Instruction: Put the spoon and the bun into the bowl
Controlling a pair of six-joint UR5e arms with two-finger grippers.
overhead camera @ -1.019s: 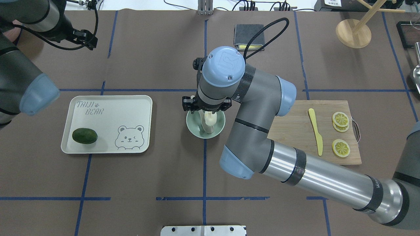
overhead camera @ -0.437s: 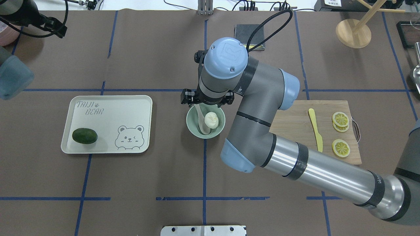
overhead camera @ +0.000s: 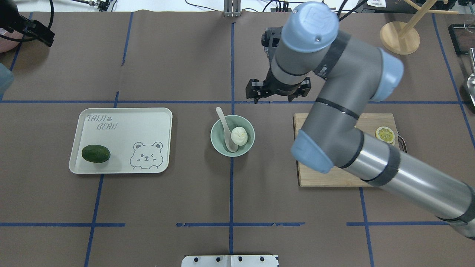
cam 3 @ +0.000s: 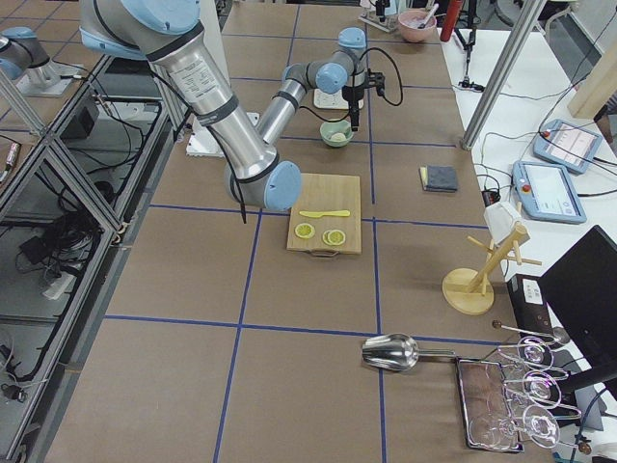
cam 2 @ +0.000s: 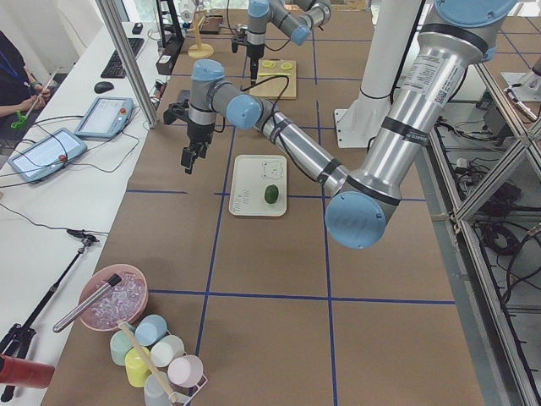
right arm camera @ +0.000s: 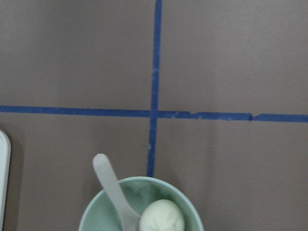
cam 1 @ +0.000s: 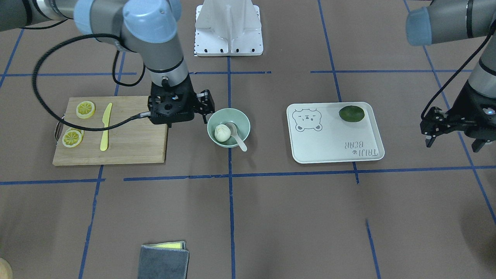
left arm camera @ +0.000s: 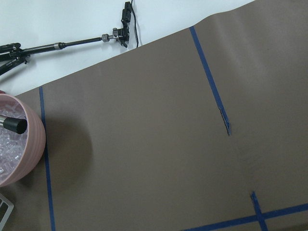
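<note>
The mint-green bowl stands at the table's middle. The white bun lies in it. The pale spoon rests beside the bun, its handle sticking out over the far rim. All three also show in the front view, the bowl, bun and spoon, and in the right wrist view, the bowl, bun and spoon. My right gripper is open and empty, raised beyond and right of the bowl. My left gripper is open and empty, far off at the table's left.
A cream tray holding a dark avocado lies left of the bowl. A wooden board with a yellow knife and lemon slices lies to the right. A pink ice bowl stands at far left.
My right gripper has lifted off the bowl and moved a little to the right, leaving the spoon in the bowl beside the bun. My left arm has drawn further back to the left.
</note>
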